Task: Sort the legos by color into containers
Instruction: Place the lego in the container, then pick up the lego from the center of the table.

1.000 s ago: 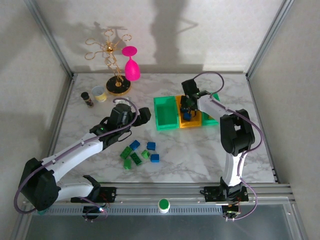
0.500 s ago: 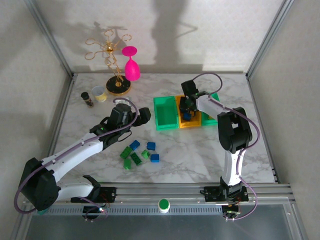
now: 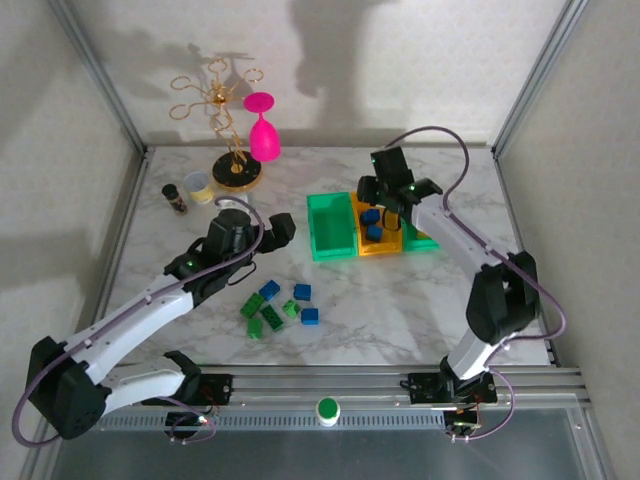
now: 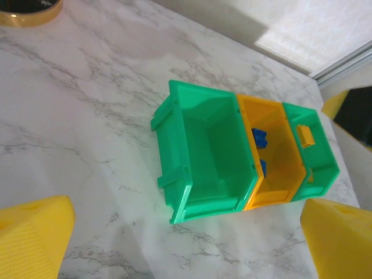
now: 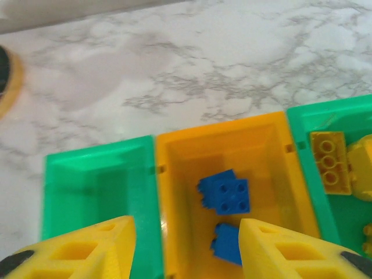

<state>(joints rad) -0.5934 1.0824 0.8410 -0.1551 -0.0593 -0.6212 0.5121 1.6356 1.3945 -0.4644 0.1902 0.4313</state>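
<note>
Two blue bricks (image 5: 225, 195) lie in the orange bin (image 5: 264, 148). The right gripper (image 5: 185, 228) hangs above, parted and empty, so the drop looks finished. Next, the wide-spread left gripper (image 4: 186, 235) needs the loose bricks (image 3: 290, 308), lower centre.

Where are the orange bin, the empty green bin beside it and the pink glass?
orange bin (image 5: 218, 142): right wrist view, far inner wall.
empty green bin (image 4: 212, 154): left wrist view, bare floor.
pink glass (image 3: 265, 140): top external view, bowl.

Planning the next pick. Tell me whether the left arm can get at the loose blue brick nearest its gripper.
Probably yes: the left gripper hangs open close to the blue brick, only bare table between them, nothing on top.
</note>
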